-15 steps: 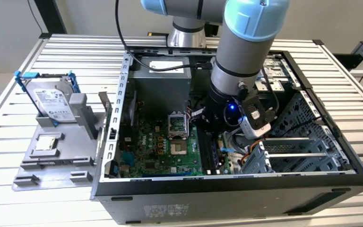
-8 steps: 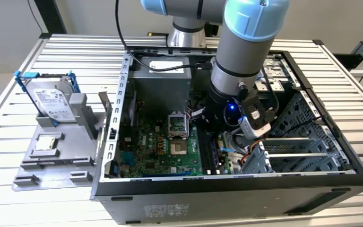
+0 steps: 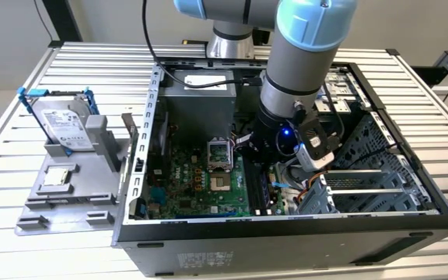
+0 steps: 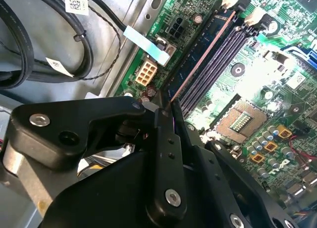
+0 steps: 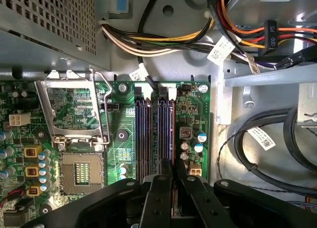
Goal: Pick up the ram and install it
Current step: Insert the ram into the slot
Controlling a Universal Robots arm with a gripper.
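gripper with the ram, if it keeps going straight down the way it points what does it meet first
Most likely the outermost memory slot on the motherboard: the ram clamped in the gripper lines up along it. Whether its edge already touches is unclear.

There is one robot arm (image 3: pixel 298 64) and one open computer case (image 3: pixel 286 230). Inside lies one green motherboard (image 3: pixel 196 186) with one processor socket (image 5: pixel 79 173) and four long memory slots (image 5: pixel 154 134). One hard drive (image 3: pixel 65 128) stands on one grey holder (image 3: pixel 68 192) on the tabletop (image 3: pixel 21 245).
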